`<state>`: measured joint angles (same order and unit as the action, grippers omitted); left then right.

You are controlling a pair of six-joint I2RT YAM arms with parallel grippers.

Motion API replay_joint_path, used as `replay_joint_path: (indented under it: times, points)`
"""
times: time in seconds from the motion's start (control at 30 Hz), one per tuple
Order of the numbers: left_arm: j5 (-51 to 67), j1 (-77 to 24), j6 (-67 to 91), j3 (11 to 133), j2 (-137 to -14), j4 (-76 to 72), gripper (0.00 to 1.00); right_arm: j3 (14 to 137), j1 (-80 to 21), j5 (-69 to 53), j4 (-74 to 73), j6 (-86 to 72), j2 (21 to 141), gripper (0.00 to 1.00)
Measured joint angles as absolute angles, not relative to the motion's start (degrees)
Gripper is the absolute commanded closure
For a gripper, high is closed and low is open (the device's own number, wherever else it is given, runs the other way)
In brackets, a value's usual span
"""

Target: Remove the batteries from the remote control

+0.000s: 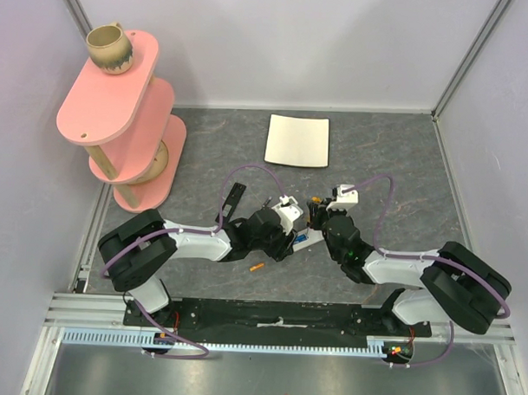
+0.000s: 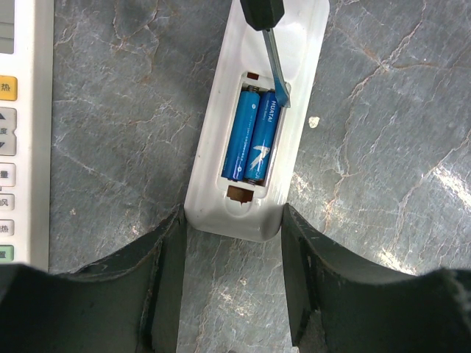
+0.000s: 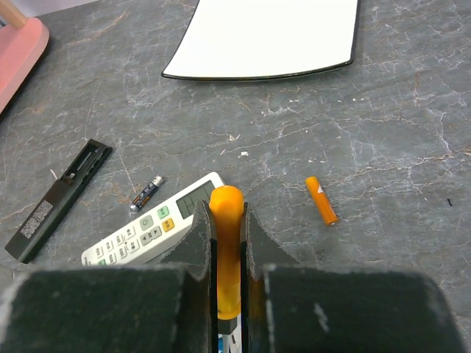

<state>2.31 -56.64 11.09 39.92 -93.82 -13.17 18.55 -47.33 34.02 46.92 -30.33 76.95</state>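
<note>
The white remote control (image 2: pixel 257 59) lies back up with its battery bay open. Two blue batteries (image 2: pixel 252 136) lie side by side in the bay. My left gripper (image 2: pixel 234 220) is shut on the remote's near end, one finger at each corner. My right gripper (image 3: pixel 227 209) is shut on an orange-handled screwdriver (image 3: pixel 226 243). The screwdriver's blue blade (image 2: pixel 277 73) touches the top of the right battery. An orange battery (image 3: pixel 321 200) lies loose on the table, also in the top view (image 1: pixel 256 267). From above, both grippers (image 1: pixel 289 217) (image 1: pixel 320 218) meet mid-table and hide part of the remote.
A second white remote (image 3: pixel 147 229) lies face up beside the first (image 2: pixel 15 132). A small black cell (image 3: pixel 146 193) and a flat black bar (image 3: pixel 59 198) lie further left. A white sheet (image 1: pixel 297 140) is behind. A pink shelf (image 1: pixel 119 114) holding a mug (image 1: pixel 109 49) stands back left.
</note>
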Motion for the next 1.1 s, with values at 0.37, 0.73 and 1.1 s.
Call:
replay_joint_path:
  times: [0.37, 0.73, 1.1]
  points:
    - [2.33, -56.64, 11.11, 39.92, -93.82, -13.15, 0.94, 18.81, -48.01, 37.47, 50.48, -29.65, 80.29, 1.00]
    - [2.72, -56.64, 11.14, 39.92, -93.84, -13.17, 0.94, 18.79, -48.64, 40.03, 49.60, -27.33, 78.67, 1.00]
    - [2.94, -56.64, 11.11, 39.94, -93.97, -13.21, 0.95, 18.92, -50.30, 41.50, 50.83, -25.52, 79.64, 1.00]
